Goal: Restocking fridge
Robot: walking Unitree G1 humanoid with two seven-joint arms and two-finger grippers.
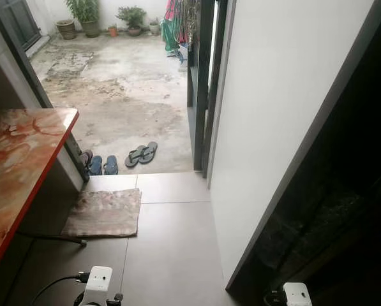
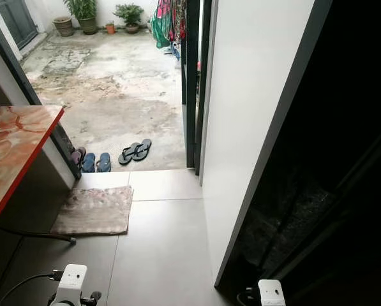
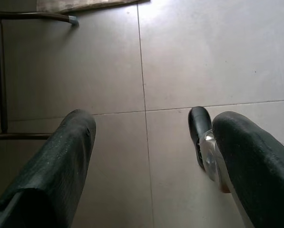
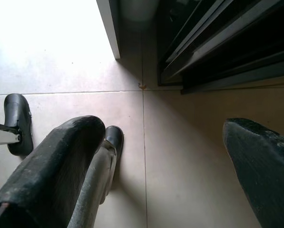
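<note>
Both arms hang low at the bottom edge of the head views, where the white left wrist and right wrist show. In the left wrist view my left gripper is open, its black fingers spread over bare grey floor tiles. My right gripper is open too, nothing between its fingers, above tiles beside a dark sliding track. A tall white panel with a dark edge rises on the right, and a dark recess lies beyond it. I cannot make out any items for stocking.
A red marbled table stands at the left, its thin leg on the floor. A doormat lies before an open doorway. Beyond lie sandals, a wet concrete yard and potted plants. My black feet rest on the tiles.
</note>
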